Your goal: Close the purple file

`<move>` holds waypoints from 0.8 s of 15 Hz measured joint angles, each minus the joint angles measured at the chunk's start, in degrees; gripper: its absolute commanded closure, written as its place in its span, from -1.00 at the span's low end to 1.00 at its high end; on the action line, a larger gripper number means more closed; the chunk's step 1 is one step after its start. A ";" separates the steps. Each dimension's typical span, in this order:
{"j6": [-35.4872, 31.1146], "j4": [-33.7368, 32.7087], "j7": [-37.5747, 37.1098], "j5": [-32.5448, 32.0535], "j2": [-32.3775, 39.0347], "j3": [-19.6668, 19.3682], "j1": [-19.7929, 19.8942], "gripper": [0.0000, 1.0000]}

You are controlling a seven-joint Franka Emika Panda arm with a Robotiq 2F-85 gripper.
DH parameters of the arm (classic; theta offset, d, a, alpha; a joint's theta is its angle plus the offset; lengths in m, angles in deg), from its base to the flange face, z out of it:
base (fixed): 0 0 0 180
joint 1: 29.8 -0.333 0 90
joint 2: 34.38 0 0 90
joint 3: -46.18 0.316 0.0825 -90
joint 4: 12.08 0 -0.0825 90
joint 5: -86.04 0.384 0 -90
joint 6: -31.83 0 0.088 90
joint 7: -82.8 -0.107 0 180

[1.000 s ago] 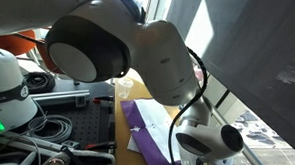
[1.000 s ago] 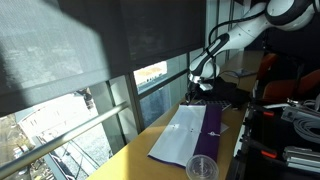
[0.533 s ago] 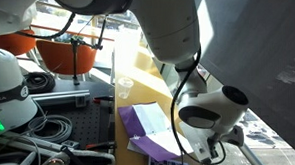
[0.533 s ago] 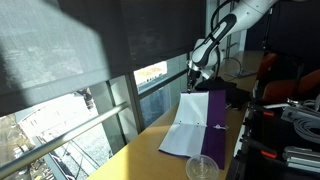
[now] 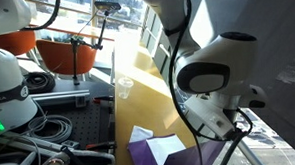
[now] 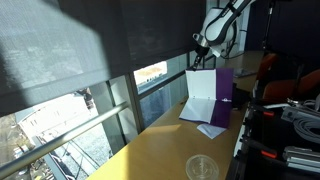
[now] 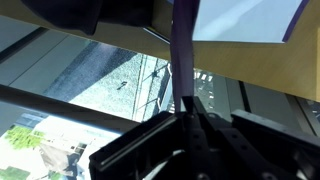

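Observation:
The purple file (image 6: 224, 84) stands with one cover lifted upright at the far end of the yellow tabletop (image 6: 150, 150), and a white sheet (image 6: 200, 92) faces an exterior camera. My gripper (image 6: 204, 44) is shut on the top edge of that cover. In the wrist view the thin purple cover edge (image 7: 183, 50) runs out from between my shut fingers (image 7: 190, 115), with white paper (image 7: 245, 20) beside it. In an exterior view the file (image 5: 151, 157) lies low at the bottom under the arm (image 5: 212, 75), white sheets showing.
A small clear plastic cup (image 6: 202, 168) stands on the tabletop near the front; it also shows in an exterior view (image 5: 125, 88). A window and railing run along one side of the table. Cables and equipment (image 5: 29, 128) crowd the other side.
My gripper has risen, lifting the purple cover from lying open flat to standing upright. The arm has swung across the exterior view.

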 measured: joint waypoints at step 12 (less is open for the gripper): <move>-18.33 17.15 -1.19 -8.95 -5.63 -4.77 -6.94 1.00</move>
